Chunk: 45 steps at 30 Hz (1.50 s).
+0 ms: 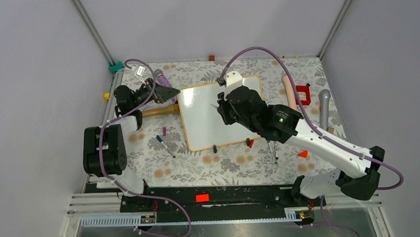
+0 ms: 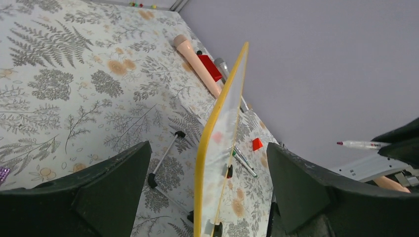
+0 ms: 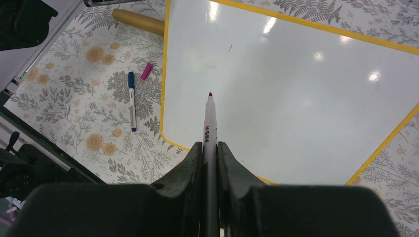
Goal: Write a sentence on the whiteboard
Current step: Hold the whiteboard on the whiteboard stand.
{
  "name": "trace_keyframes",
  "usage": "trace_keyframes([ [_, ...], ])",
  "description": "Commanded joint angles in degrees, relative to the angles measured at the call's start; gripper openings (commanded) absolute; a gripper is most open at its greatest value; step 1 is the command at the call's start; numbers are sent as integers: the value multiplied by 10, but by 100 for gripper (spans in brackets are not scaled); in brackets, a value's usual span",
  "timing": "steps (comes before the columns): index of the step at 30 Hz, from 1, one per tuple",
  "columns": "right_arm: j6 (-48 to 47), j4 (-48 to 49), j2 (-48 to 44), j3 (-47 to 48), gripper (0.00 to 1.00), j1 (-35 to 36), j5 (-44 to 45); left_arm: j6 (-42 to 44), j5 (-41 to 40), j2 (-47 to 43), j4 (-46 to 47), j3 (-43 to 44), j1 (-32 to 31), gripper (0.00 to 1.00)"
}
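Note:
The whiteboard (image 1: 205, 121) lies tilted at the table's middle, and its glossy face (image 3: 296, 89) bears only one short thin stroke; the sentence is not in view. My right gripper (image 3: 210, 145) is shut on a white marker (image 3: 209, 126), whose pink-red tip hovers over the board's near-left part. From above, that gripper (image 1: 221, 105) hangs over the board's upper middle. My left gripper (image 1: 170, 93) is at the board's left edge. In the left wrist view it (image 2: 207, 197) stands open, and the yellow rim (image 2: 210, 148) runs edge-on between its fingers (image 2: 99, 190) with wide gaps on both sides.
A blue marker (image 1: 165, 146) and a pink cap (image 1: 164, 131) lie left of the board, with a tan wooden cylinder (image 1: 160, 111) behind them. On the right are a peach cylinder (image 1: 289, 89), a red block (image 1: 303, 94), a grey microphone (image 1: 324, 106), a green-capped marker (image 1: 273, 150) and a red wedge (image 1: 303, 153).

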Motion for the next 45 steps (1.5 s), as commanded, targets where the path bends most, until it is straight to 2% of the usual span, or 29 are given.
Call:
trace_keyframes([
  [1, -23, 22, 20, 40, 0, 5, -11, -103, 59, 27, 286, -4, 7, 88],
  [10, -19, 28, 44, 61, 0, 5, -25, -102, 74, 32, 268, -20, 7, 87],
  [13, -18, 32, 44, 58, 0, 5, -25, -82, 76, 22, 264, -38, 4, 84],
  [18, -17, 36, 47, 62, 0, 5, -23, -42, 79, 16, 194, -43, -4, 80],
  [20, -17, 36, 48, 65, 0, 4, -23, -34, 85, 20, 191, -37, -8, 75],
  [24, -19, 36, 47, 66, 0, 5, -21, -33, 85, 32, 199, -24, -15, 47],
  [26, -20, 35, 45, 64, 0, 5, -20, -41, 84, 40, 207, -19, -19, 41],
  [30, -24, 35, 45, 63, 0, 5, -18, -86, 86, 58, 291, -20, -21, 39],
  [34, -29, 36, 48, 68, 0, 5, -16, -165, 75, 94, 315, -4, -21, 41],
  [42, -29, 35, 52, 70, 0, 5, -15, -168, 87, 110, 315, 15, -20, 48],
  [45, -32, 35, 54, 74, 0, 5, -14, -177, 47, 106, 316, 5, -20, 42],
])
